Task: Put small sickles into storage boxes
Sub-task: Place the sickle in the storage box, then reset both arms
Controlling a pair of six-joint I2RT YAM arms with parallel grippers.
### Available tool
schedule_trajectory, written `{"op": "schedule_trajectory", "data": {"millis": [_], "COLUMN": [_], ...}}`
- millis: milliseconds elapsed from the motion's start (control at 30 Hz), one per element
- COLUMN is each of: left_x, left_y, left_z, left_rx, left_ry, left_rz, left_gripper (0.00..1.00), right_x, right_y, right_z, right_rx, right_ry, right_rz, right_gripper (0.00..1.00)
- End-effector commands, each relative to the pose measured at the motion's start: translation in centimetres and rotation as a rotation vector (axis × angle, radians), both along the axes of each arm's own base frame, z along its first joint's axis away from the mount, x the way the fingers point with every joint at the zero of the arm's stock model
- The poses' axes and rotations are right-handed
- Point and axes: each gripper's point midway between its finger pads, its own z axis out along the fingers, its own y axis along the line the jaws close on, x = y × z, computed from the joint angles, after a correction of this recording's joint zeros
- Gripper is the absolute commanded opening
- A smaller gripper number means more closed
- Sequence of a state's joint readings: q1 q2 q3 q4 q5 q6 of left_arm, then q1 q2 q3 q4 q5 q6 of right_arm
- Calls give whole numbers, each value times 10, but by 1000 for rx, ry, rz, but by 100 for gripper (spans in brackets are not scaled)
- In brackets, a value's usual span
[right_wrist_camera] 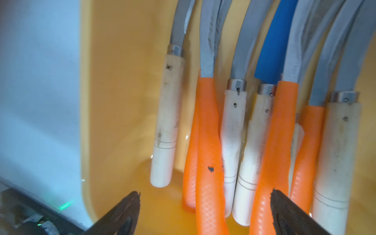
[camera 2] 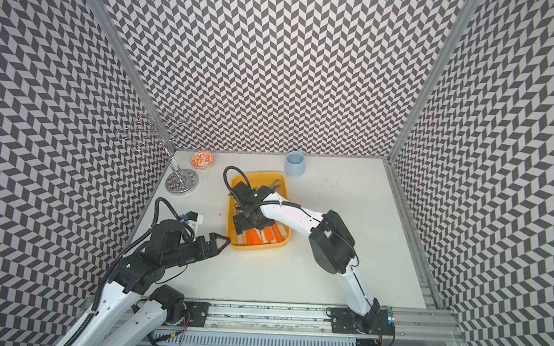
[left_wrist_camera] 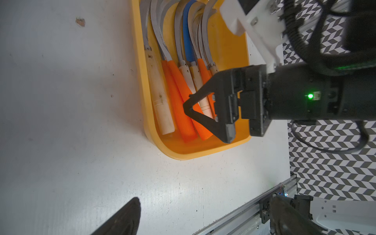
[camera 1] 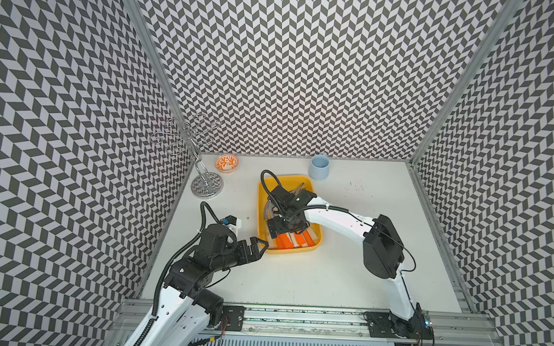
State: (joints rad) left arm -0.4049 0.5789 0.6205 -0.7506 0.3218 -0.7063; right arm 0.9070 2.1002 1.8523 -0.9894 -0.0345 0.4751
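The white surface [camera 1: 329, 279] carries a yellow tray [camera 1: 293, 252], a blue cup [camera 1: 319, 167], a patterned bowl [camera 1: 226, 163] and a wire stand [camera 1: 206, 185].

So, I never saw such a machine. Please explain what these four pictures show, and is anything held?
Two white-and-black robot arms stand at a white table. Two pictures look down from above; the two others come from a camera on each arm's wrist. On the table: a shallow yellow plastic tray holding curved-bladed sickles with orange or pale wooden handles, a pale blue cup, an orange-patterned bowl and a chrome wire stand. The right gripper hangs open over the handles, holding nothing. The left gripper, open and empty, is beside the tray's near corner.
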Motion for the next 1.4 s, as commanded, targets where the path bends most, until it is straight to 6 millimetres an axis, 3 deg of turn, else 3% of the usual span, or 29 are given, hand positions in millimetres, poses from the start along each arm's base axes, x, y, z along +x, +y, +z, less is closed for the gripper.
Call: {"op": "schedule_trajectory", "data": {"millis": [0,167,400,467,567,700,833,967,1067,1133,1233,1333,1367], "left_x": [25,67,124,139,157,174,186,189,186,189,198,177,180], "left_y": [4,26,59,71,94,120,158,199,216,217,198,173,168], "left_z": [29,28,19,17,18,22,20,0,-12,-14,-17,-7,-12], "left_rx": [38,35,196,249,357,511,600,583,554,554,581,637,642], "left_ry": [-149,-167,-277,-311,-407,-537,-610,-620,-662,-702,-745,-902,-902], "left_rz": [24,117,296,348,451,527,607,709,779,783,695,666,629], "left_gripper": [100,100,100,100,100,100,100,100,100,100,100,100,100], "right_x": [17,45,94,103,106,109,124,133,130,131,127,115,105], "right_y": [-22,-101,-255,-288,-319,-347,-373,-384,-391,-394,-401,-404,-404], "right_z": [64,84,93,91,83,64,35,26,24,29,33,39,44], "right_rx": [112,88,70,40,-3,5,-160,-223,-212,-207,-142,-112,-75], "right_ry": [-111,-219,-495,-626,-787,-933,-938,-1000,-1064,-1095,-1144,-1184,-1218], "right_rz": [-39,-170,-480,-559,-620,-703,-738,-726,-741,-733,-756,-766,-758], "right_gripper": [100,100,100,100,100,99,99,99,99,99,99,99,99]}}
